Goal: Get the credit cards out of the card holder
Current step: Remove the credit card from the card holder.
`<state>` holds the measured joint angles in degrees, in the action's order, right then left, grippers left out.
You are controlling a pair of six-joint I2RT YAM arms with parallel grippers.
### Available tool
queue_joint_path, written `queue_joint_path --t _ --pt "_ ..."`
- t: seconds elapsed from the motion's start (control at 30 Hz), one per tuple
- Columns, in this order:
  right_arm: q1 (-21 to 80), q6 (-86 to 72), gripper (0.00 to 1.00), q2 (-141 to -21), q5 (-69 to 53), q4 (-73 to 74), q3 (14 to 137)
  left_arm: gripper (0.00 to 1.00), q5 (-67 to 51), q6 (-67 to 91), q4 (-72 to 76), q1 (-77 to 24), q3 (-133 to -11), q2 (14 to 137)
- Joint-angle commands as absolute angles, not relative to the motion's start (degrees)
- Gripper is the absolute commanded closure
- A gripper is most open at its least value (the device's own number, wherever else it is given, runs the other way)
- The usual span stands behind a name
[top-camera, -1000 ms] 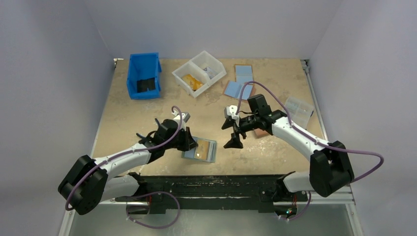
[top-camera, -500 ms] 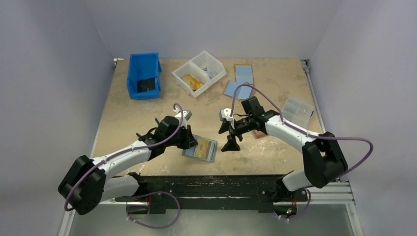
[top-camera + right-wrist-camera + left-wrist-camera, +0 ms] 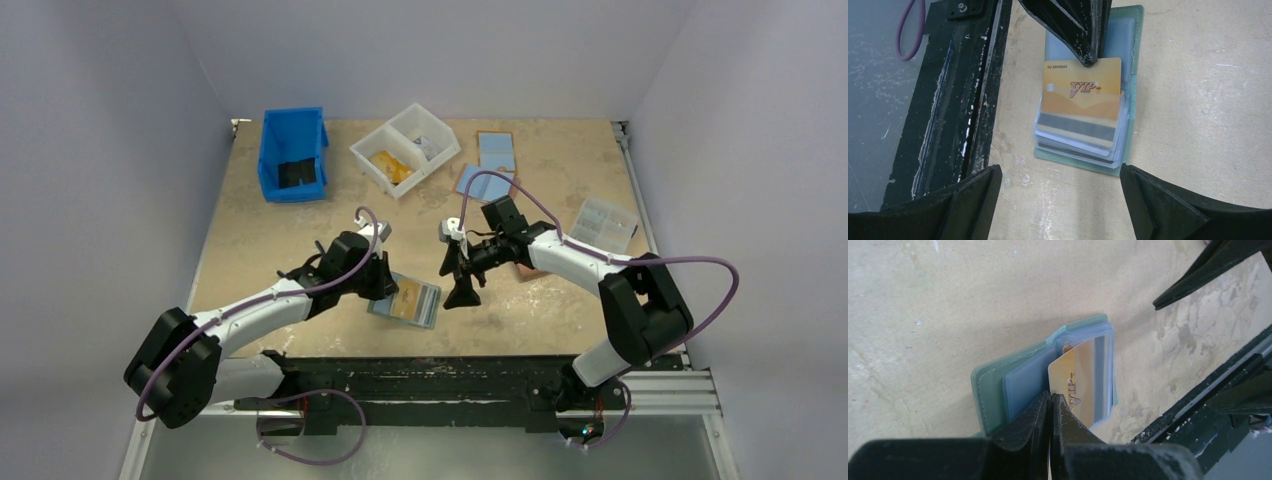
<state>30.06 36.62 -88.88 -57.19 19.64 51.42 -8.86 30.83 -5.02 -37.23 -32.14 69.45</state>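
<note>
A scuffed tan counter (image 3: 300, 230) stood between plain pale walls, seen from above. Close to its near edge, about midway along, the teal card holder (image 3: 405, 300) lay open and flat with its clear sleeves facing up. Your left fingers (image 3: 1050, 412) were clenched on the edge of a tan-orange card (image 3: 1083, 95) marked VIP. That card stuck partway out of its sleeve, toward the counter's left edge. Other cards (image 3: 1078, 131), one with a dark stripe, sat stacked in the sleeves beneath it. Your right fingers (image 3: 968, 200) were spread wide and grasped nothing. They hung just beside the holder's right side, pointing toward it. They did not touch the counter. Near the far left corner sat a blue bin (image 3: 293, 150), with a white two-part tray (image 3: 405, 150) beside it. Flat light-blue wallets (image 3: 495, 150) lay toward the far right, and a clear box (image 3: 605, 222) lay near the right edge.
</note>
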Motion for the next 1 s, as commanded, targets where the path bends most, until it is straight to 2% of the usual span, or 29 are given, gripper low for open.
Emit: queue_joint_path --t 0.0,0.33,0.53,0.63,0.83,0.97 --pt "30.3 34.9 0.01 -89.2 -59.2 17.9 53.4 1.0 -4.0 29.2 -9.0 -36.9 -35.8 68.3" --pt "30.9 34.4 0.01 -89.2 -60.9 17.7 53.3 1.0 -3.4 28.9 -13.8 -36.9 -38.8 66.2" --pt "34.0 33.4 0.03 -89.6 -60.8 16.6 53.1 1.0 -6.1 31.0 -11.2 -36.1 -37.2 66.4" --pt "36.7 30.5 0.12 -90.4 -58.1 14.8 53.5 1.0 -7.0 31.7 -10.6 -35.8 -36.9 66.3" --pt "38.9 21.7 0.42 -93.1 -53.3 9.9 54.8 1.0 -7.3 31.3 -11.8 -34.6 -36.6 64.9" --pt "38.9 20.0 0.44 -93.3 -52.6 9.1 55.3 1.0 -7.3 30.6 -12.7 -34.3 -36.0 63.5"
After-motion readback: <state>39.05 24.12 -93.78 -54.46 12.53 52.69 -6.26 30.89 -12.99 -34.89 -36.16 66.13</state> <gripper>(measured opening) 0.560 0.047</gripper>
